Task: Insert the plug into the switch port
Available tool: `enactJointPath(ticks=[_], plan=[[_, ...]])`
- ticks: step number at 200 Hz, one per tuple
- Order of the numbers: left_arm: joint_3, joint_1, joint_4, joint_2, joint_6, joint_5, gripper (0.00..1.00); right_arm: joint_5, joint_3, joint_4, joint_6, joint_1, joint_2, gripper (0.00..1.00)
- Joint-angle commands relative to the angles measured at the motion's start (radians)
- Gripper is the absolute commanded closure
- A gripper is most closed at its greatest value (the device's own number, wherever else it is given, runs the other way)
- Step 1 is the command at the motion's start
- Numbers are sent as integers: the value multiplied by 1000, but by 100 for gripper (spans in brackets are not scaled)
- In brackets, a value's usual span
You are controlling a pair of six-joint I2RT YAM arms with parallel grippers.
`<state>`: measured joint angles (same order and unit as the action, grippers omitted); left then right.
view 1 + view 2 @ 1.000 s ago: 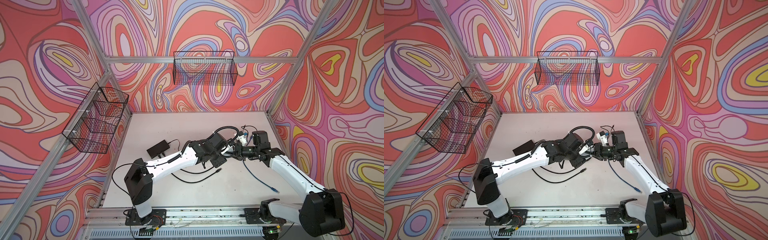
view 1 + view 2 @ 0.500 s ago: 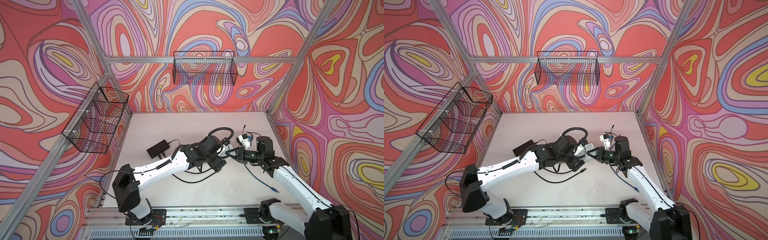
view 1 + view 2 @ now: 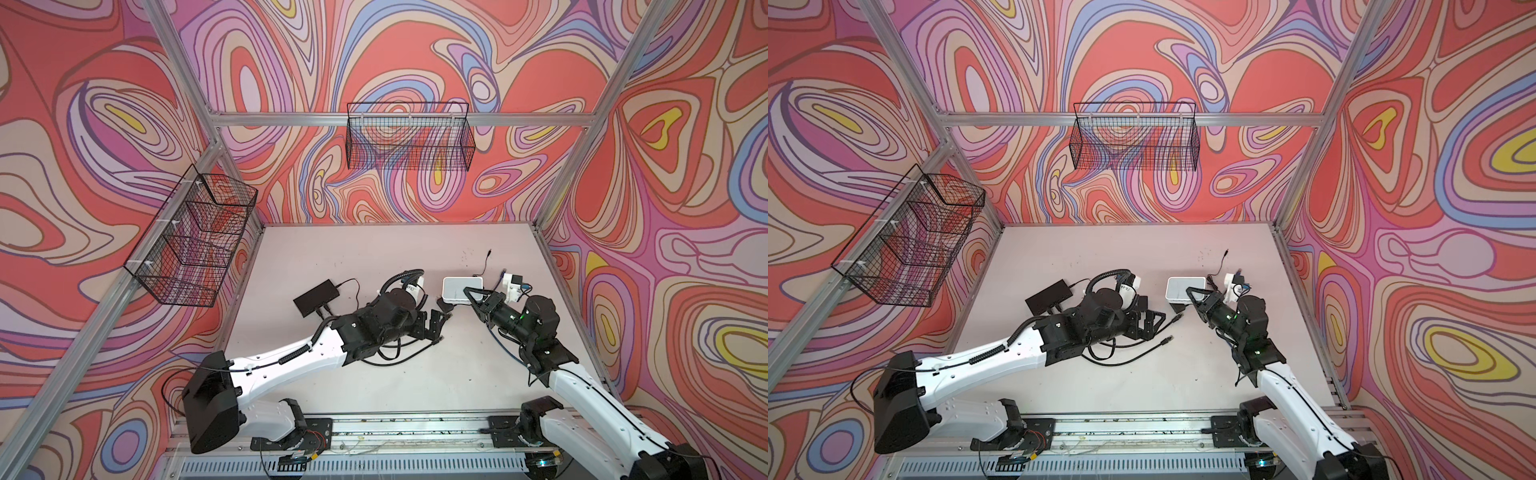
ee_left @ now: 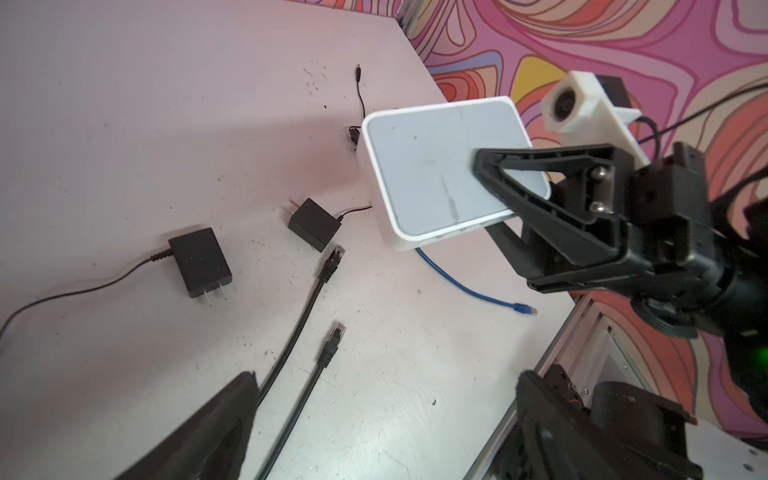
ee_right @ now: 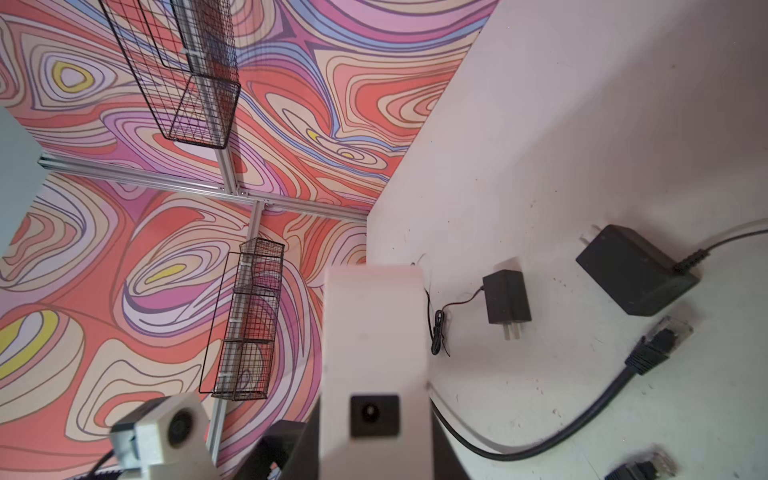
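Switch (image 4: 436,166) is hanging clear of the surface (image 3: 374,249), the right gripper (image 3: 473,297) fingers pinching its edge; the lower finger is hiding beneath it, and a port on its side is staying in sight. Blue cable (image 4: 469,291) is running partly under it; the plug (image 4: 336,253) is lying loose on the surface; the left gripper (image 3: 440,326) fingers are standing spread, holding nothing.

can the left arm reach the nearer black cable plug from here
Probably yes: the open left gripper sits just short of the black plug, nothing lying between; the right gripper holds the white switch aside.
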<state>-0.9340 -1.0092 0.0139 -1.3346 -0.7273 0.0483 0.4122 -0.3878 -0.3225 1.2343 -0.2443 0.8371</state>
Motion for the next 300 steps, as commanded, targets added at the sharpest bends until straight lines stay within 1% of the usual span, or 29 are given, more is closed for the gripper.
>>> enactJointPath(ticks=[1,28,46,68,88,96,102,110,125,155,178,207,228,250,271,284,300], plan=[[39,-2,-260,13,-206,1,2,-133,16,-141,77,-43,-41,100],[46,-3,-360,-18,-262,-16,5,-197,18,-139,75,-97,-46,100],[70,-4,-447,-30,-297,-21,6,-207,30,-177,74,-120,-30,100],[78,-4,-485,-51,-322,-13,8,-223,52,-237,76,-145,-8,100],[101,-5,-553,-72,-349,14,11,-230,55,-282,76,-168,19,100],[104,-5,-583,-83,-355,23,14,-236,55,-297,72,-179,31,100],[97,-5,-596,-94,-357,29,17,-242,58,-319,72,-188,40,100],[82,-5,-603,-111,-354,43,17,-247,61,-349,74,-198,52,100],[37,-5,-564,-138,-350,81,19,-257,61,-396,74,-215,76,100],[-4,-3,-671,-205,-352,88,25,-283,63,-446,71,-247,108,100],[14,-2,-760,-220,-360,148,27,-302,71,-487,74,-265,122,100],[33,-2,-841,-244,-381,174,33,-309,71,-501,68,-283,136,100],[60,-2,-915,-261,-408,203,34,-317,87,-540,77,-290,150,99],[73,-2,-963,-268,-419,218,40,-326,99,-552,81,-295,149,99],[64,-2,-968,-277,-423,219,52,-324,98,-554,76,-298,149,97],[56,-2,-975,-284,-424,209,61,-316,95,-553,72,-297,150,94],[56,0,-985,-291,-431,191,70,-315,92,-540,62,-298,147,86]])
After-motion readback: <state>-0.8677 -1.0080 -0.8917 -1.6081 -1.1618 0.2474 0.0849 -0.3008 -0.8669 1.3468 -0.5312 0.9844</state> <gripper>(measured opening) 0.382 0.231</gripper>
